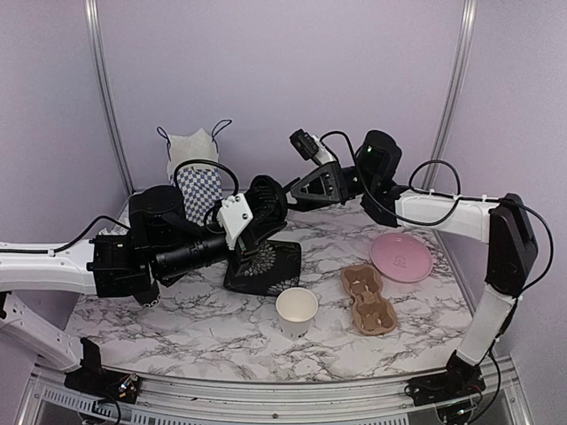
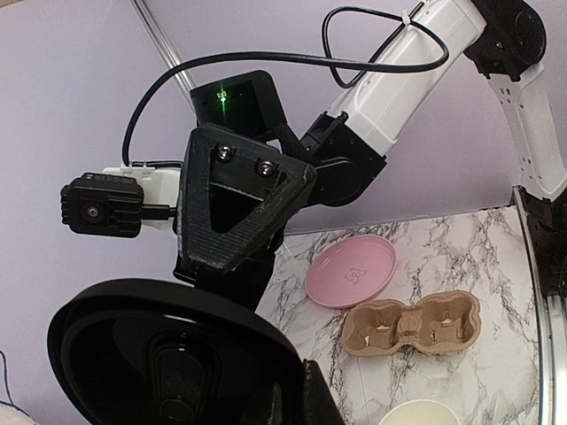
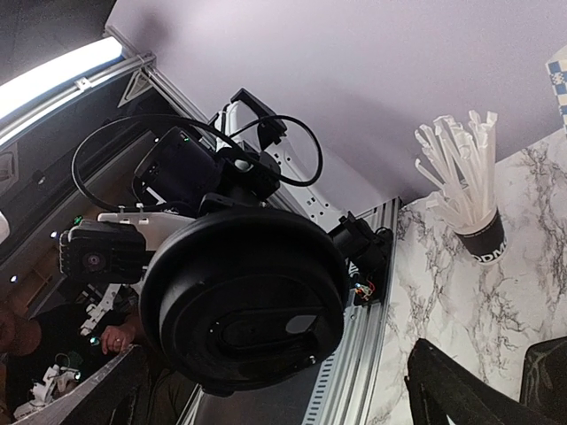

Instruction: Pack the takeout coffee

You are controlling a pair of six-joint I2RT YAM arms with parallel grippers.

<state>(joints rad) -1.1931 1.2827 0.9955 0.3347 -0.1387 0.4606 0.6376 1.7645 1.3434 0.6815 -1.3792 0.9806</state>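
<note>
On the marble table [image 1: 177, 328], a black patterned bag [image 1: 266, 264] sits just behind-left of the white cup [image 1: 297, 310]. A pink plate [image 1: 401, 257] and a cardboard carrier [image 1: 368, 299] lie to the cup's right. The cup stands uncovered. My left pincer [image 1: 261, 208] clamps its black lid [image 3: 244, 297] above the bag. My right pincer [image 1: 294, 193], spread wide and empty, faces that lid.

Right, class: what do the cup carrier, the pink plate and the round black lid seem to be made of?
Cup carrier: moulded paper pulp by the look of it, matte brown with a rough, fibrous surface.
Pink plate: probably plastic, smooth with a slight sheen.
Black lid: likely plastic, semi-gloss, with crisp moulded rings.
</note>
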